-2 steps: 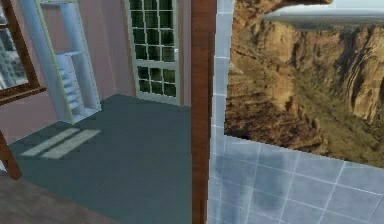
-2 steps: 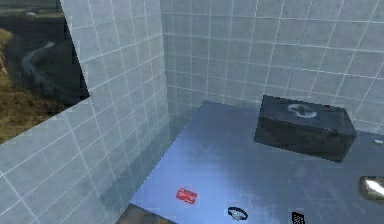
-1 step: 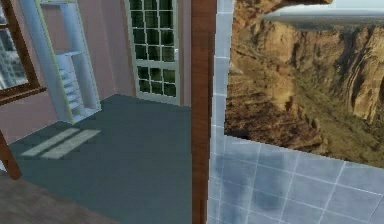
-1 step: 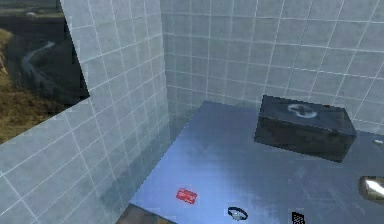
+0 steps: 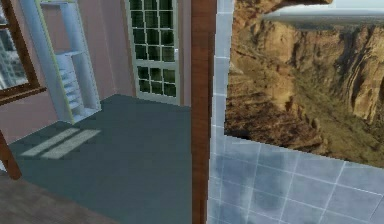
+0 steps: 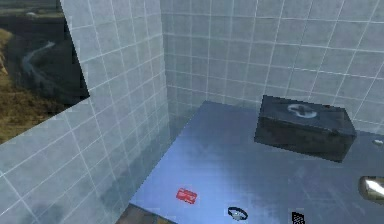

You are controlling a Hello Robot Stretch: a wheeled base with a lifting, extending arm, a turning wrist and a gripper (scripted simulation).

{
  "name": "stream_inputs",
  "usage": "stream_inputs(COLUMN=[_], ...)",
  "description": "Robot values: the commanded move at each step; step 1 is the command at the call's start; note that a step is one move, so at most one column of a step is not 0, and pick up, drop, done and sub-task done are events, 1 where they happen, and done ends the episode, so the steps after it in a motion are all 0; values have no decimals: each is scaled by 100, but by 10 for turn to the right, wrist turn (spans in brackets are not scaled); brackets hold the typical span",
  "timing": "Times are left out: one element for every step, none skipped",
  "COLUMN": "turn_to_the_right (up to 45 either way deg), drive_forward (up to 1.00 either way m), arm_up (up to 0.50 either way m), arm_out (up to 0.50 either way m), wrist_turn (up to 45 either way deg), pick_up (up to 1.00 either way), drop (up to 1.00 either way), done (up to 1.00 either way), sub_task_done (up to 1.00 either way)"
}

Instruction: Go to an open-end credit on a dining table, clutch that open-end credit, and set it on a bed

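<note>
Red flat card [image 6: 187,195] on blue-grey bench [image 6: 230,140]: likely light, stiff, slick; take edges. End effector: cannot tell.

A white shelf unit [image 5: 72,60] stands beside a glass-paned door [image 5: 152,45] across a grey-blue floor [image 5: 110,130]. A window [image 6: 35,75] in the pale tiled walls [image 6: 250,50] looks onto rocky hills, and a dark box [image 6: 305,125] with a pale mark on top sits near the back wall

Leaving the bare blue tabletop [image 6: 215,150] open through the middle. Blocking the far right with a dark box [image 6: 305,125]. Closing off left and back with tiled walls [image 6: 130,130].
</note>
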Motion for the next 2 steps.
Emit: stream_inputs(turn_to_the_right=[0,0], drive_forward=[0,0], arm_up=[0,0], arm_out=[22,0], wrist_turn=[0,450], pick_up=[0,0], drop=[0,0], done=[0,0], sub_task_done=[0,0])
